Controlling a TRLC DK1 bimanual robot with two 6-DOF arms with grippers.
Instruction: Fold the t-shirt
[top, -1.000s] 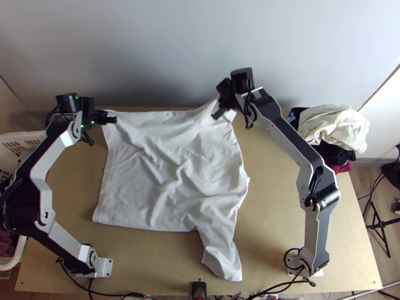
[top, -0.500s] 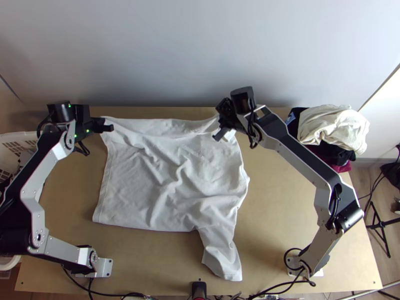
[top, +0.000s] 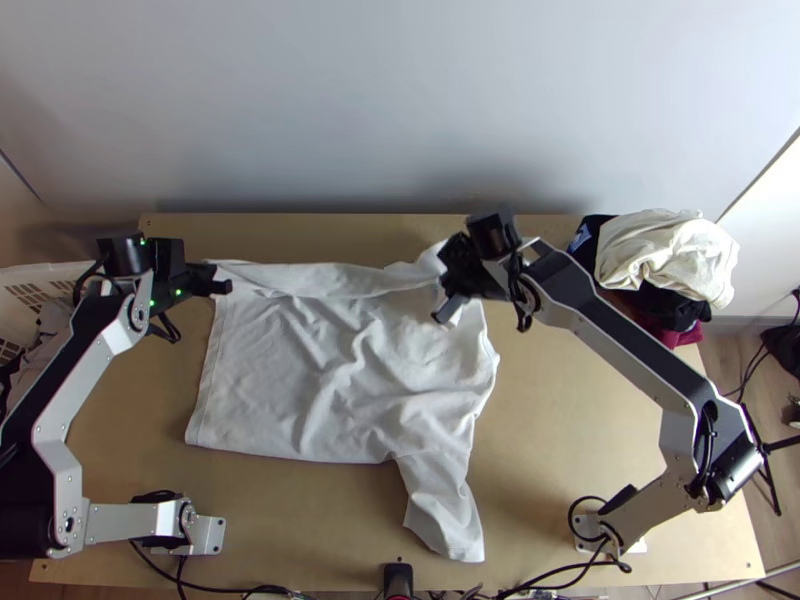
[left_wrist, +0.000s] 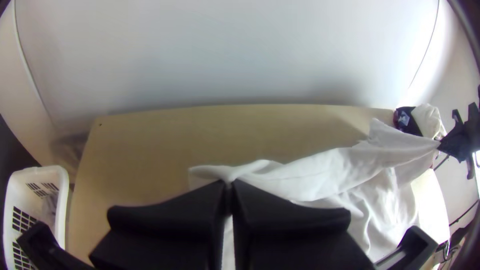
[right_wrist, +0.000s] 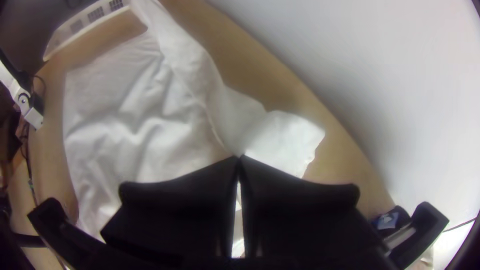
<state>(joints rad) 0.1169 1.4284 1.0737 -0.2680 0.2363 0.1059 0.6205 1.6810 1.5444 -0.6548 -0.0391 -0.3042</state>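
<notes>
"How does it lie?"
"On the wooden surface (top: 560, 430), the white T-shirt (top: 330, 370) spreads rumpled, mostly on the near side of the left fingers (left_wrist: 217, 195) and right fingers (right_wrist: 230, 169). A raised band (top: 330, 280) runs between them; a sleeve (top: 440, 500) trails well nearer."
"The grip?"
"Each pair pinches one end of the band."
"Risks?"
"Uneven pulling could skew the fold, and that loose sleeve could jut out."

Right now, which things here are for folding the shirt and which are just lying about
For the job:
shirt, held near its far edge
left gripper
right gripper

Lying about:
clothes pile, far right
basket, past the table's left edge
</notes>
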